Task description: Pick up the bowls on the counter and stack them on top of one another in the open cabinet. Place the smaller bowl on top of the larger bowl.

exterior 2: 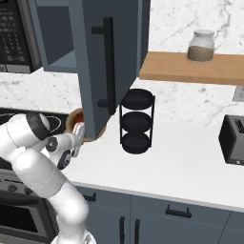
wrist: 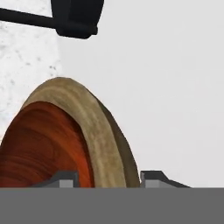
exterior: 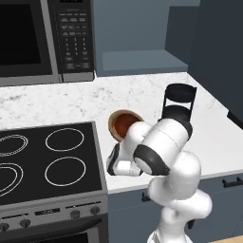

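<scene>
My arm (exterior: pixel 175 161): glossy white rounded shells, black bands at joints. Behind my claw (wrist: pixel 106 179), the hand is white with dark trim. Fingertips (wrist: pixel 151 177): small, grey, angular.

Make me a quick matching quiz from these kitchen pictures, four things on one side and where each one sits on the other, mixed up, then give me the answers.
Things:
1. bowl
2. tiered rack
3. glass jar
4. toaster

Places:
A. on the wooden shelf
B. far right of the counter
C. beside the stovetop, just ahead of the hand
D. mid-counter, beside the open cabinet door

Pairs: 1-C, 2-D, 3-A, 4-B
</scene>
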Tool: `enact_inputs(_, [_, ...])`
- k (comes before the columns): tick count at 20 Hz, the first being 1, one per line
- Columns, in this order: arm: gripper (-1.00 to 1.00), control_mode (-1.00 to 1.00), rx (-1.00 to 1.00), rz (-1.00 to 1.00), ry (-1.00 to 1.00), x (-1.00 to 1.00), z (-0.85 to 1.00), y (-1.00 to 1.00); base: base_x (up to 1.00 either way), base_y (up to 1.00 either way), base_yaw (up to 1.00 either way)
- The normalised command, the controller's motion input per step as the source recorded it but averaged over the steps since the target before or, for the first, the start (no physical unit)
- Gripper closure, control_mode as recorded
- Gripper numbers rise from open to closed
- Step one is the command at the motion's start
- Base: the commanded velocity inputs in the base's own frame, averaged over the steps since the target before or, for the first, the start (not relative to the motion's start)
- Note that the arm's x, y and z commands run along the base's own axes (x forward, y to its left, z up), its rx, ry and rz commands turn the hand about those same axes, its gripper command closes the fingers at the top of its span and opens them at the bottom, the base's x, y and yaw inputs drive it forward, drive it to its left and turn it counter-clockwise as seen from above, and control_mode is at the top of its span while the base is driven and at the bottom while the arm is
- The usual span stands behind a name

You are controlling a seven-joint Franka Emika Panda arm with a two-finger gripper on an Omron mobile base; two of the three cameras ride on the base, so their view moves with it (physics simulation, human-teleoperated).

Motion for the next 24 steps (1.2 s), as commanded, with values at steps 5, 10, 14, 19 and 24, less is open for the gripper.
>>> enact_inputs(5, [1.0,-1.0,0.0,-0.01,-0.01,-0.9,1.0,0.28,0.0,0.0,0.0])
enact_inputs(10, [1.0,-1.0,0.0,0.0,-0.02,-0.72,1.0,0.22,0.0,0.0,0.0])
enact_inputs(14, [1.0,-1.0,-0.02,-0.01,0.01,-0.69,1.0,0.19,0.0,0.0,0.0])
enact_inputs(19, [1.0,-1.0,-0.12,-0.1,0.22,-0.72,1.0,0.15,0.0,0.0,0.0])
enact_inputs(24, [1.0,-1.0,-0.13,-0.16,0.39,-0.64,1.0,0.0,0.0,0.0,0.0])
